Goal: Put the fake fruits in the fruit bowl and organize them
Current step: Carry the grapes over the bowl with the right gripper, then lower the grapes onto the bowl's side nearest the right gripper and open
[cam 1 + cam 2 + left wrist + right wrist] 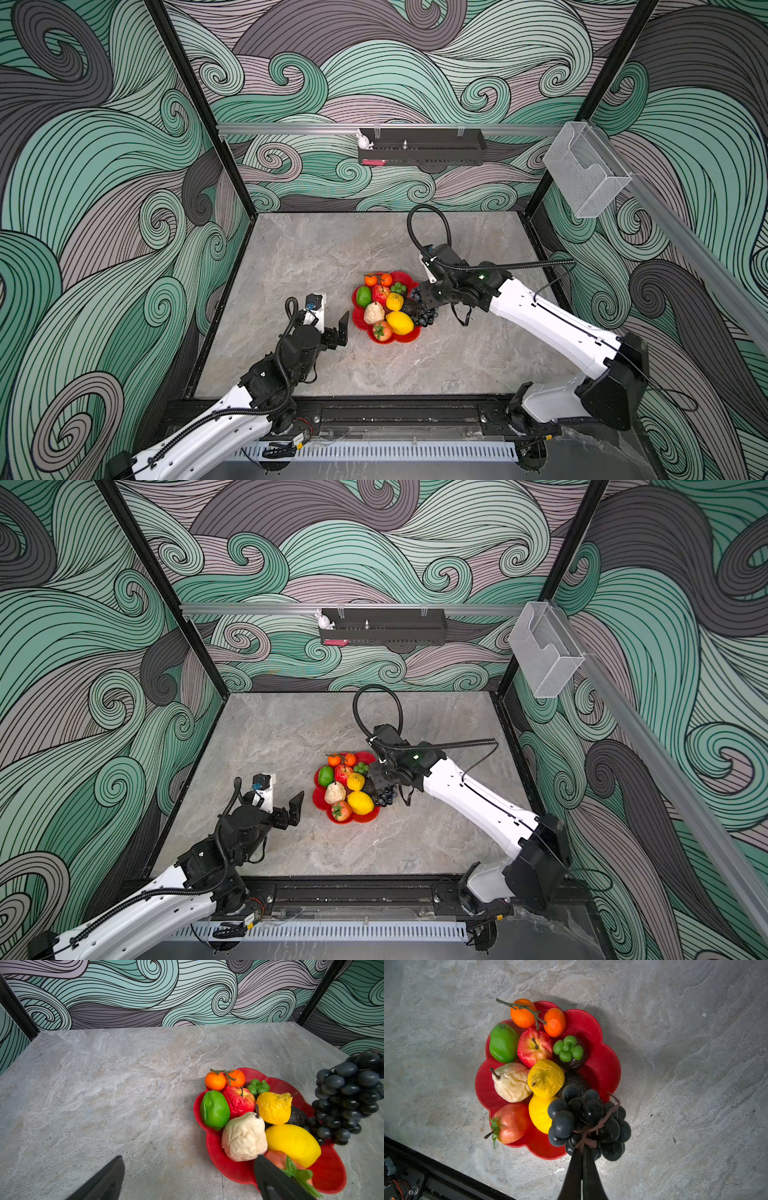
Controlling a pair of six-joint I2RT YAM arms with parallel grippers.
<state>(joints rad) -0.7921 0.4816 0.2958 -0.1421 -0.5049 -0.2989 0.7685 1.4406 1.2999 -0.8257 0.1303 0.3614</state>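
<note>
While the grape bunch (589, 1118) is carried: the step in hand is judged to be the placing of the last fruit, since no other fruit is seen lying on the table (695, 1084)
fruit bowl (609, 1068): set near the middle of the table and almost filled; the lemon (538, 1114), pear (510, 1084), apple (534, 1047), green fruit (503, 1043) and others are laid inside
right gripper (583, 1150): closed tight on the brown stem of the grape bunch, which hangs below it
left gripper (189, 1160): spread wide with nothing between the jaws, held just beside the fruit bowl, not touching it
place of the bunch: over the rim on the side of the right arm, partly above the lemon and the avocado (574, 1079), partly beyond the rim; whether the lowest berries touch anything cannot be told
free room: a bare red part is seen between the avocado and the rim
next move, as judged: the bunch should be brought a little inward over the bare part and lowered until it is supported, and only then should the jaws be opened
risk, as judged: if released where it hangs, the bunch could be tipped over the shallow rim onto the table
</note>
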